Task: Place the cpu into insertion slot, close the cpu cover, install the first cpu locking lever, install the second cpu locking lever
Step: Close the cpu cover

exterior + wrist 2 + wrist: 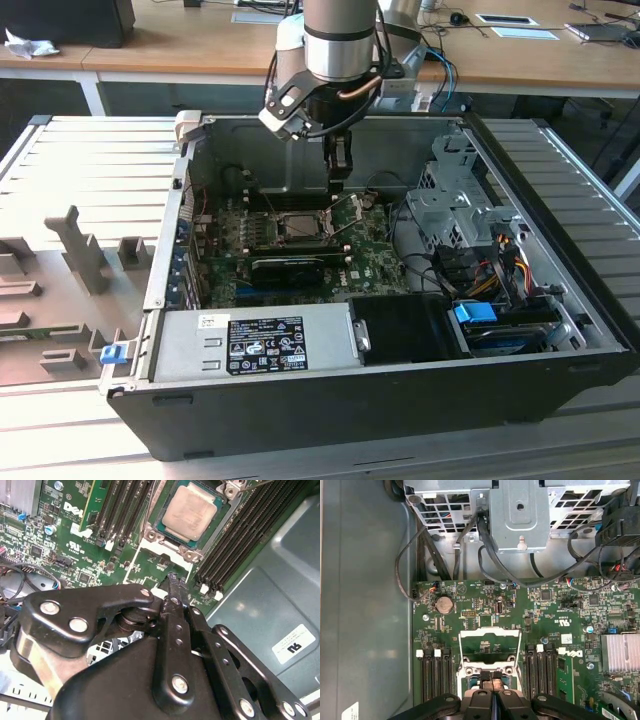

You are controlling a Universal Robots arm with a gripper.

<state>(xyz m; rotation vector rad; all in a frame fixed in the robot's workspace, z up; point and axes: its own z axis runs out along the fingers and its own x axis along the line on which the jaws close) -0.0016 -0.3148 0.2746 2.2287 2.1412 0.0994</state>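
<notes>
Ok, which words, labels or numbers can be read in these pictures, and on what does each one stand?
Label on the power supply: print too small to read.
Sticker on the grey case panel: blurred, unreadable.
White mark on the board: a brand logo, left unquoted; the other board print is too small.

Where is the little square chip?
In the second wrist view, the small silvery-tan square cpu sits in the silver-rimmed insertion slot, between long black memory slots on the green board.
</notes>
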